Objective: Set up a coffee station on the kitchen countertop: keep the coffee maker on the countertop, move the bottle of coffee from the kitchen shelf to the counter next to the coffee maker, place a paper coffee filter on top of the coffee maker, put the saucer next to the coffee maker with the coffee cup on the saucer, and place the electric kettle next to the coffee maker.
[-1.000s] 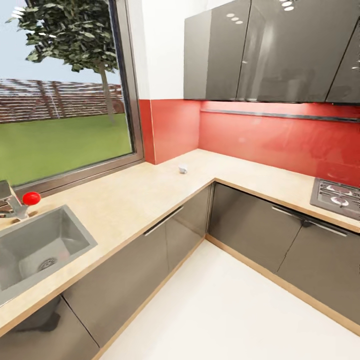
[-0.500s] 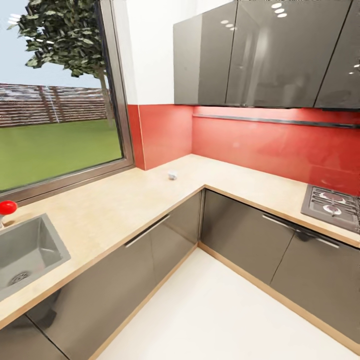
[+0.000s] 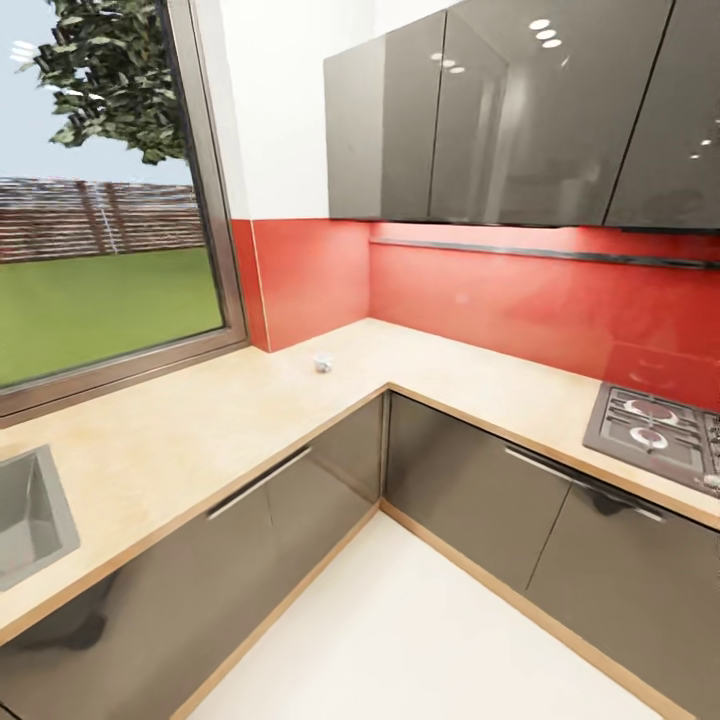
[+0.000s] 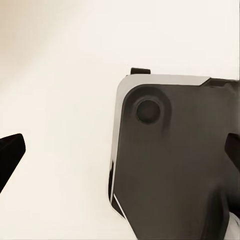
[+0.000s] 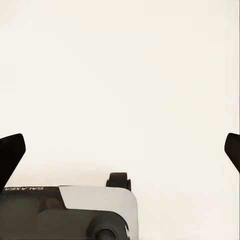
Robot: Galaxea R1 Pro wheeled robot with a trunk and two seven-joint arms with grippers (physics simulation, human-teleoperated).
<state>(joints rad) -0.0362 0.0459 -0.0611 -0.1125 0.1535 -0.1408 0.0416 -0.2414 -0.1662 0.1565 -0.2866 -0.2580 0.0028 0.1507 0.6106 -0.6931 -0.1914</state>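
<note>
A small white cup-like thing [image 3: 322, 362] stands on the beige countertop [image 3: 200, 420] near the inner corner, below the red backsplash. It is too small to tell more. The coffee maker, bottle, filter, saucer and kettle are out of view. In the left wrist view my left gripper [image 4: 120, 152] is open, its dark fingertips [image 4: 11, 152] wide apart over the pale floor and the robot's grey base [image 4: 170, 160]. In the right wrist view my right gripper [image 5: 120, 150] is open too, with nothing between its fingertips [image 5: 10, 152].
The L-shaped counter runs from a steel sink [image 3: 25, 515] at the left edge to a gas hob [image 3: 650, 430] at the right. Grey lower cabinets [image 3: 470, 490] and upper cabinets [image 3: 500, 110] line the corner. A window [image 3: 100, 200] is at the left. Pale floor [image 3: 420, 630] lies ahead.
The head view has swung to the right: the sink and red tap knob slid off to the left, and the corner and hob shifted left. Nothing on the counter has moved.
</note>
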